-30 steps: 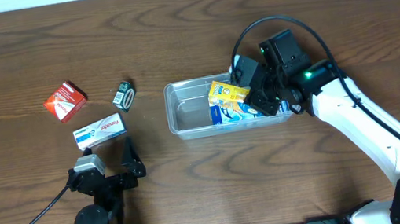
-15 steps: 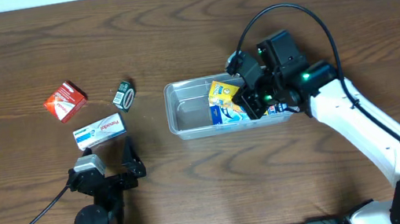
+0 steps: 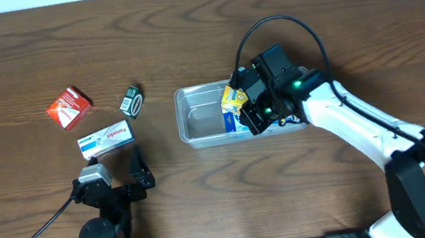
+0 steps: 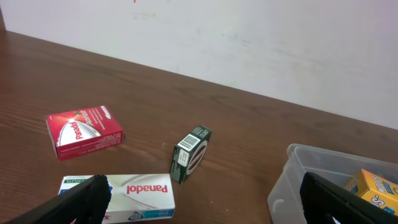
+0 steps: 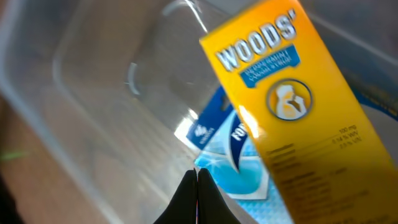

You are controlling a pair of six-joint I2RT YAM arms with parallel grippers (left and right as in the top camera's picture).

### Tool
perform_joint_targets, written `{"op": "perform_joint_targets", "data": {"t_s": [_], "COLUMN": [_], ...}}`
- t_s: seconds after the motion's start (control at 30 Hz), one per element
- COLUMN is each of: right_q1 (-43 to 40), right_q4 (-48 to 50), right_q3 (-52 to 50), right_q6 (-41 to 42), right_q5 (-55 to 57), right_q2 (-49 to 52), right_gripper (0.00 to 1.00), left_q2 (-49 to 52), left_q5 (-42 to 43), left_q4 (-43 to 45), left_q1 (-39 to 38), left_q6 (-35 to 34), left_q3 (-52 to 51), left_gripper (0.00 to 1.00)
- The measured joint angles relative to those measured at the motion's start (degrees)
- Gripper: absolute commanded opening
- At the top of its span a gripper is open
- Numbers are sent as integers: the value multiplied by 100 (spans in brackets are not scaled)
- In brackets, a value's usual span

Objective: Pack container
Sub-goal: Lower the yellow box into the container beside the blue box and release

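Since a second ago the right arm has swung toward the left of the overhead frame, and its right fingers (image 5: 189,200), parted then, are now pressed together with nothing between them, poised above the boxes in the right part of the container (image 3: 180,117). That clear tub sits on the counter (image 3: 181,22) just right of centre, its left half bare. A yellow Woods box (image 3: 234,96) lies in the right half, tilted against a blue pack (image 5: 231,163). At the lower left, the left fingers (image 4: 74,202) are spread wide and hold nothing. Beyond them a Panadol box (image 4: 127,196), a small green box (image 4: 191,152) and a red box (image 4: 84,132) lie outside the tub, so the packing looks only partly done. The main risk seems to come from the closed fingertips sitting so near the leaning yellow box. A sideways sweep could clip it and tip it over the rim, or push the light tub across the counter. Because that box is not lying flat, it may also take up room the remaining boxes need. Then later items could jam or sit proud of the rim.
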Motion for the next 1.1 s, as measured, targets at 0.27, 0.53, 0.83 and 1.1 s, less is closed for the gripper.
{"op": "perform_joint_targets", "data": {"t_s": [0.27, 0.53, 0.83, 1.1], "right_q1": [0, 0, -94, -260], "right_q4": [20, 11, 7, 13], "right_q3": [0, 0, 0, 0], "right_q6": [166, 269, 374, 450], "right_q5": [756, 1676, 2100, 2380], "right_q2": [28, 28, 28, 28], "right_gripper": [1, 1, 1, 1], "left_q2": [0, 0, 0, 0], "left_q5": [-2, 0, -2, -2], "left_q4": [2, 0, 0, 0], "left_q1": [0, 0, 0, 0], "left_q6": [0, 0, -2, 0], "left_q3": [0, 0, 0, 0], "left_gripper": [98, 98, 98, 98]}}
